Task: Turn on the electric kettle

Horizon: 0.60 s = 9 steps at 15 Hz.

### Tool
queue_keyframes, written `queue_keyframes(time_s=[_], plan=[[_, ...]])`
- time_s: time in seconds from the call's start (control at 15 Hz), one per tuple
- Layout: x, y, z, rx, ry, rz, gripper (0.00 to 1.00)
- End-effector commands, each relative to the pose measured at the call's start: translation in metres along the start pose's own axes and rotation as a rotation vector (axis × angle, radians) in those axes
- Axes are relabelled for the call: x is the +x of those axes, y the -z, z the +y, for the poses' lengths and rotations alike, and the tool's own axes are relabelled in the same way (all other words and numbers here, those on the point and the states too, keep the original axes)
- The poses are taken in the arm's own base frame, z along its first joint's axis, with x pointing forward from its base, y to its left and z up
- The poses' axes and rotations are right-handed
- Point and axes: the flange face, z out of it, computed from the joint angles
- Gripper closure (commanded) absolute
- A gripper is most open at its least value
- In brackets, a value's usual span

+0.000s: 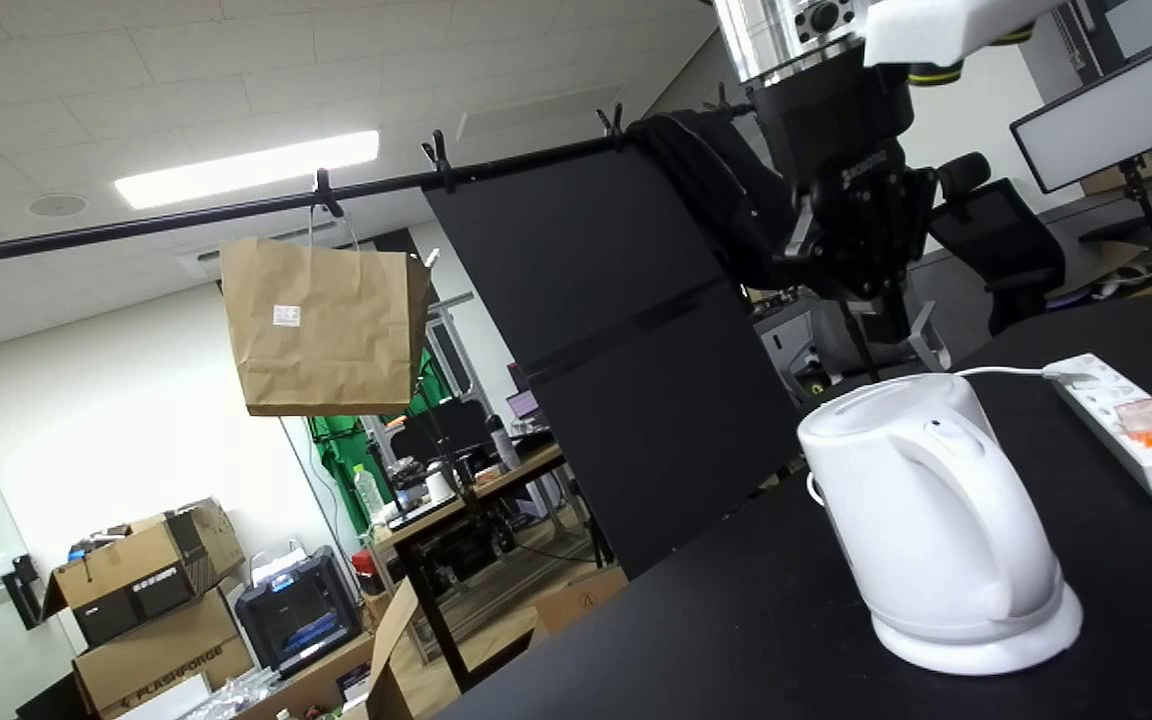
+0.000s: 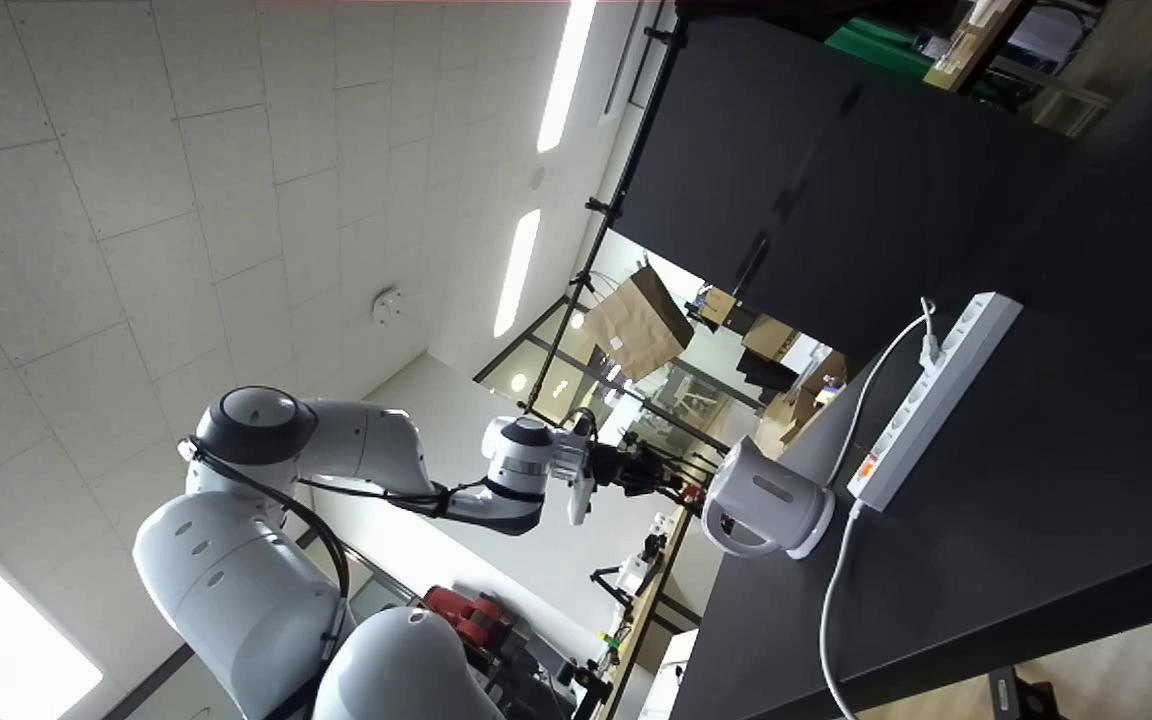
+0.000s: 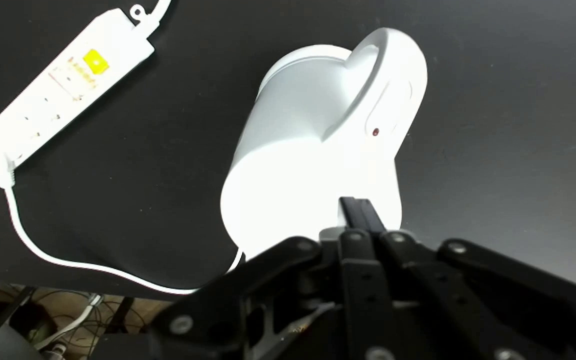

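Wrist view: kettle (image 3: 313,165) on black table (image 3: 493,175), dark red dot (image 3: 375,132) on its handle (image 3: 403,70). Gripper (image 3: 360,212) over kettle's top, jaws closed together; whether it touches, cannot tell. White cord (image 3: 93,266) plugged into power strip (image 3: 58,100), upper left. In an exterior view, kettle stands upright on its base, gripper near its top; paper bag (image 1: 326,335) hangs from rod (image 1: 186,216) beyond. In an exterior view, arm (image 2: 366,440) bent, cord running from kettle's base to strip.

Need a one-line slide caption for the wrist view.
Wrist view: closed gripper pointing toward the white electric kettle on a black table, its cord plugged into the power strip.
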Motion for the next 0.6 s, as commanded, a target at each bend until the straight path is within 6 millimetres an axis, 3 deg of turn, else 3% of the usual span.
queue_keyframes(time_s=[0.0, 0.53], plan=[[-0.0018, 0.0084, 0.0052, -0.031, -0.022, 0.003, 0.72], [-0.0034, 0.0099, 0.0123, -0.062, -0.028, -0.005, 0.19]])
